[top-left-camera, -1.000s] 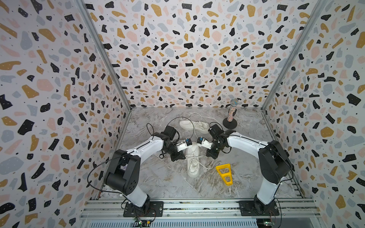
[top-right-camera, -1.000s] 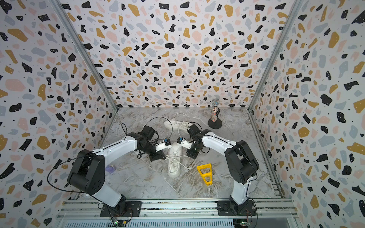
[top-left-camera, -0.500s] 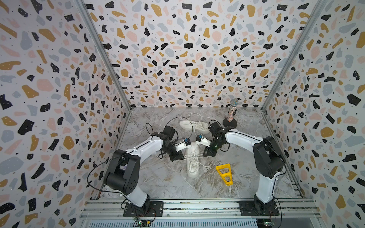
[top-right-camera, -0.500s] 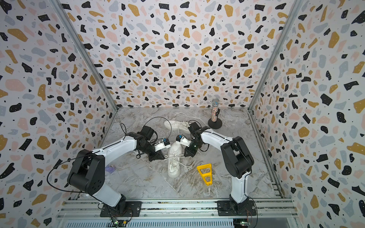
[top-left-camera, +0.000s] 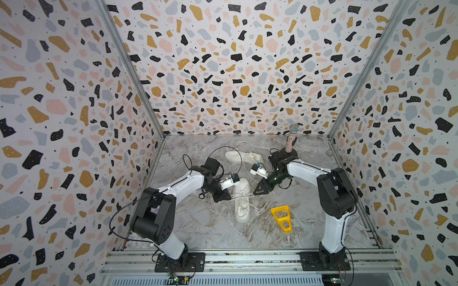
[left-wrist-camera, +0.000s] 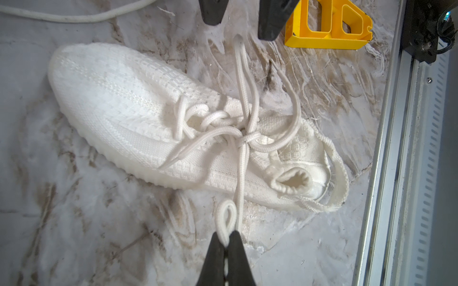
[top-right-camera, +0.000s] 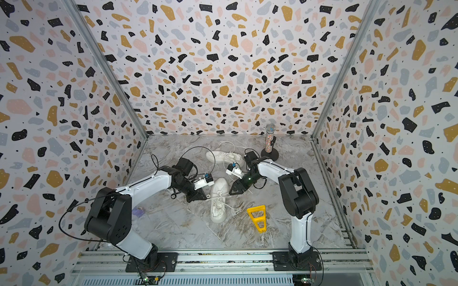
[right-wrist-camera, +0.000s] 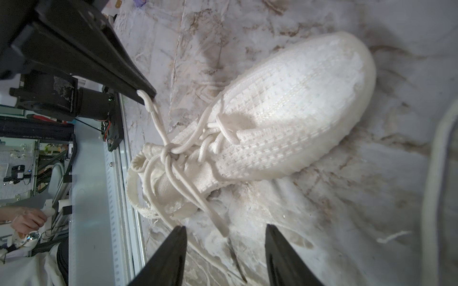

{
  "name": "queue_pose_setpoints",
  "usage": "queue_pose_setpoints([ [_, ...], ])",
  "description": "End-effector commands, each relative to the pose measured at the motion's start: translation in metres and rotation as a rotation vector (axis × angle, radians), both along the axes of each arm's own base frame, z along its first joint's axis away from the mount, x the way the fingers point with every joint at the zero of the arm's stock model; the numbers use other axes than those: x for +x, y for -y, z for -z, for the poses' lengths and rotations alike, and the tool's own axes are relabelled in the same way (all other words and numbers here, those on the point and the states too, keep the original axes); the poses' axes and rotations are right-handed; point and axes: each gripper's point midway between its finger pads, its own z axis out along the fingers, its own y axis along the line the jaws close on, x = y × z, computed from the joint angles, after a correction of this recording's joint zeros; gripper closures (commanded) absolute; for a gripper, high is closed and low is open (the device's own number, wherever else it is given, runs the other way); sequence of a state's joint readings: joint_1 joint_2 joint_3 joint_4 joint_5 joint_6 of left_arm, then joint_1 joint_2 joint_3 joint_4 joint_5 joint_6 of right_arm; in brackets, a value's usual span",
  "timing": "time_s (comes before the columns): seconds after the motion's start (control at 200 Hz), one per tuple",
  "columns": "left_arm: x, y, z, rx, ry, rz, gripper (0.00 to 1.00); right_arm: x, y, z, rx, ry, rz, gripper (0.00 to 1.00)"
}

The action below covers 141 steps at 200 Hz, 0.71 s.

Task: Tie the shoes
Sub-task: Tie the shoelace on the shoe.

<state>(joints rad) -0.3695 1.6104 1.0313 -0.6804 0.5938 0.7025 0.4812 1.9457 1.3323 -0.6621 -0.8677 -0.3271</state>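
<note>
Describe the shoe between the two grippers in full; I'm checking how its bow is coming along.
The shoe is white, with a knit upper, ribbed sole and heel strap. It lies on the marble-look table, toe toward the back wall, heel toward the front rail. Its laces are knotted over the tongue. The left gripper is shut on one lace loop; the other loop lies loose at the open right gripper.

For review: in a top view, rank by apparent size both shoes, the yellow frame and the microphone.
1. Shoe between the arms.
2. Shoe at the back; farther away, so unsure.
3. Microphone and yellow frame: alike, not ranked.
</note>
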Motion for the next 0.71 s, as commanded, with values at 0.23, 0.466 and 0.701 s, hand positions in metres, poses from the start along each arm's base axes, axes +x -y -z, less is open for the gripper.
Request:
queue_pose_setpoints([
  [0.23, -0.002, 0.000, -0.005, -0.014, -0.021, -0.008, 1.00, -0.016, -0.015, 0.004, 0.055, -0.064, -0.051, 0.41],
  [0.466, -0.003, 0.001, -0.005, -0.019, -0.023, -0.006, 1.00, -0.020, -0.020, 0.005, 0.090, -0.073, -0.073, 0.47],
  [0.701, -0.003, 0.000, -0.004, -0.016, -0.025, -0.006, 1.00, -0.024, -0.020, 0.004, 0.097, -0.079, -0.085, 0.72],
])
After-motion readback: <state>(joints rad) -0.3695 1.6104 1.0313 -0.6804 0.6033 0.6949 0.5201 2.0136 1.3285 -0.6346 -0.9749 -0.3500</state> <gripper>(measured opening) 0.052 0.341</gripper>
